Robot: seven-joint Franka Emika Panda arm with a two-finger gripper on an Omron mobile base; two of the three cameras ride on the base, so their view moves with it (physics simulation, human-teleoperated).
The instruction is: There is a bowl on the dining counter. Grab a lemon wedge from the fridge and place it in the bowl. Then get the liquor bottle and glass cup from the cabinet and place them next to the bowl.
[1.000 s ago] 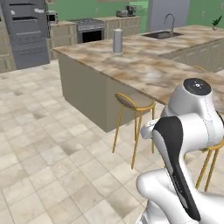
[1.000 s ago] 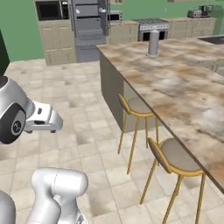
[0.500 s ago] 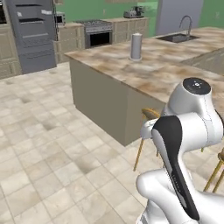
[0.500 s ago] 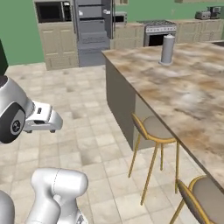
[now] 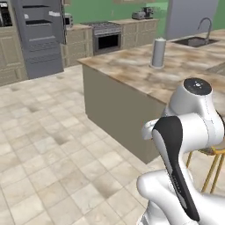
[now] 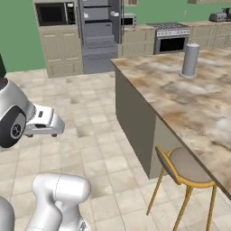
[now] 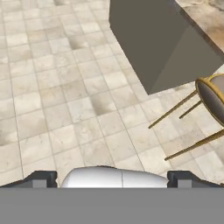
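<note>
Step in hand: transit toward the fridge (image 6: 100,34), judged from the layout; lemon wedge not yet fetched, nothing carried.
Fridge: tall grey unit against the green back wall, at 11 o'clock in the left base view (image 5: 40,37), at 12 o'clock in the right base view; well apart from the arm, door stands open, inner shelves visible.
Dining counter (image 5: 145,74): marbled slab on grey base, running from 1 o'clock to 3 o'clock in the left base view; near corner at 1 o'clock in the hand view (image 7: 205,22).
Bowl: not found on the visible stretch of slab; position cannot be told.
Cylinder on slab: grey upright canister (image 6: 190,59) at 1 o'clock in the right base view, standing alone.
Stool: gold-legged stool with grey seat (image 6: 187,166) tucked just beside the slab's long side, at 4 o'clock in the right base view.
Gripper (image 7: 113,177): two dark tips wide apart at 6 o'clock in the hand view, nothing between them, pointed down at bare floor tiles (image 7: 65,87).
Back wall: stove (image 5: 107,38) at 12 o'clock in the left base view, wall oven stack just beside the fridge.
Next move calls for: closing the floor gap to the fridge, squaring up to its open shelves, raising the hand from its floor-facing pose.
Risk: slab corner and stool near the path while turning.
</note>
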